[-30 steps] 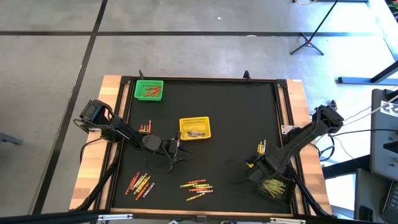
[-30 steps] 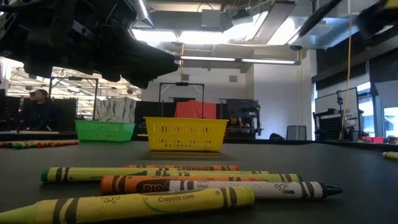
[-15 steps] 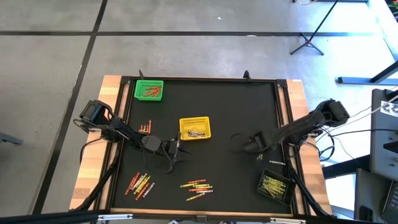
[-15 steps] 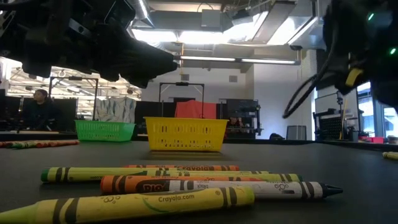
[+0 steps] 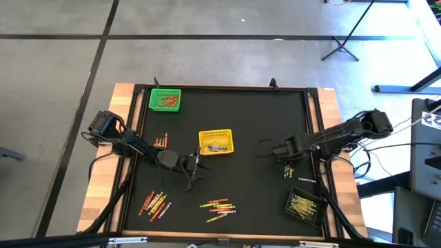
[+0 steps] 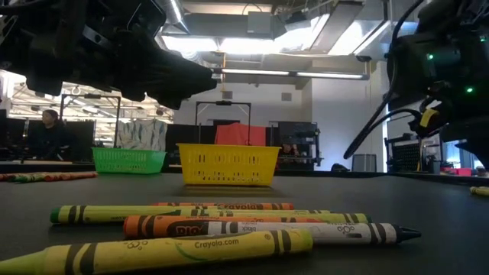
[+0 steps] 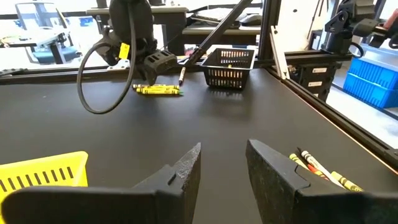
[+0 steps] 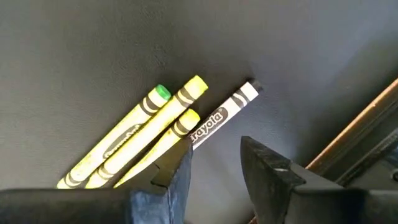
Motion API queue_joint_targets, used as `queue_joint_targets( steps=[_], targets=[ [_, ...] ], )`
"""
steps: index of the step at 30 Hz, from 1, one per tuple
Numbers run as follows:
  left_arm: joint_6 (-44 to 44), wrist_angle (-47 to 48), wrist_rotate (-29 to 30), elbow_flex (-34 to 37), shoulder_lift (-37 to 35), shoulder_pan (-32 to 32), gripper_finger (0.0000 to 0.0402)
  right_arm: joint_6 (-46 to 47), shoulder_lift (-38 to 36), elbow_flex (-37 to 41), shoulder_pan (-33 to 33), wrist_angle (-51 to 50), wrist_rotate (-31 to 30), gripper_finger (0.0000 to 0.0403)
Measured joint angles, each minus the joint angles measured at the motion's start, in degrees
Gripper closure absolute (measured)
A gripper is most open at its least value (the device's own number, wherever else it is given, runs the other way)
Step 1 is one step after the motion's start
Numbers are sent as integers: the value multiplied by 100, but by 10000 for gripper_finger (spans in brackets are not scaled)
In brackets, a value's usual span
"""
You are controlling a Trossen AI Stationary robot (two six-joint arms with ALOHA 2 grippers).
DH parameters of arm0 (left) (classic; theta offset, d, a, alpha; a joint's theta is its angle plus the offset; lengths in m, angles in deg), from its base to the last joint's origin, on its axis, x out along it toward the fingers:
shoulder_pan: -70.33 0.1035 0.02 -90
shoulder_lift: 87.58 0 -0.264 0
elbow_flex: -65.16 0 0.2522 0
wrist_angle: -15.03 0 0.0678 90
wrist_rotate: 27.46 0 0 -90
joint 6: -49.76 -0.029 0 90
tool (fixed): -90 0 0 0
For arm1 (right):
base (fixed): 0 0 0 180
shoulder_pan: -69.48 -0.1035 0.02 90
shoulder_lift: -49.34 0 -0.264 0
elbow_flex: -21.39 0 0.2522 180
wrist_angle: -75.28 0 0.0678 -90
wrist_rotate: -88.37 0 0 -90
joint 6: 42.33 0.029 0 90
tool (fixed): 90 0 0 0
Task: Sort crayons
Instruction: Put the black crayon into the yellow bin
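Crayons lie flat on the black table in several groups: near left (image 5: 156, 203), near middle (image 5: 218, 207), a few by the left arm (image 5: 160, 140), and a small group at the right (image 5: 288, 168). That right group shows in the right wrist view as yellow, green-tipped and white-wrapped sticks (image 8: 174, 124). My right gripper (image 5: 284, 157) hovers just above them, open and empty (image 8: 214, 155). My left gripper (image 5: 196, 172) rests low over the table near the yellow basket, open and empty (image 7: 224, 165).
A green basket (image 5: 165, 99) holding red and orange crayons stands at the far left. A yellow basket (image 5: 216, 141) stands in the middle. A black basket (image 5: 304, 205) with yellow crayons stands at the near right. A raised frame (image 5: 313, 131) rims the table.
My right gripper has risen from beside the black basket and swung toward the table's far edge. It now hangs over the small crayon group at the right. The crayons and my left arm have kept still.
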Motion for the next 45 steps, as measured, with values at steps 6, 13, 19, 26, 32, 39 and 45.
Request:
queue_joint_targets(
  steps=[6, 13, 19, 26, 32, 39, 45],
  targets=[
    [0, -7, 0, 0, 0, -1, 287, 19, 34, 41, 0, 34, -340, 263],
    [4, -35, 0, 2, 0, -1, 287, 79, 100, 31, -2, 193, -196, 263],
    [7, -55, 0, 2, 0, -3, 287, 35, 153, 26, -4, 296, -223, 297],
    [7, -55, -22, 2, 0, -52, 287, -135, 159, 21, -4, 403, -158, 380],
    [2, -52, -24, 2, 0, -56, 287, -441, 126, 23, -5, 390, -209, 384],
    [0, -47, -24, 2, 0, -55, 287, -728, 132, -322, -9, 393, -352, 371],
    [-2, -31, 2, 2, 0, -52, 287, -1332, 132, -1103, -9, 273, -856, 378]
  ],
)
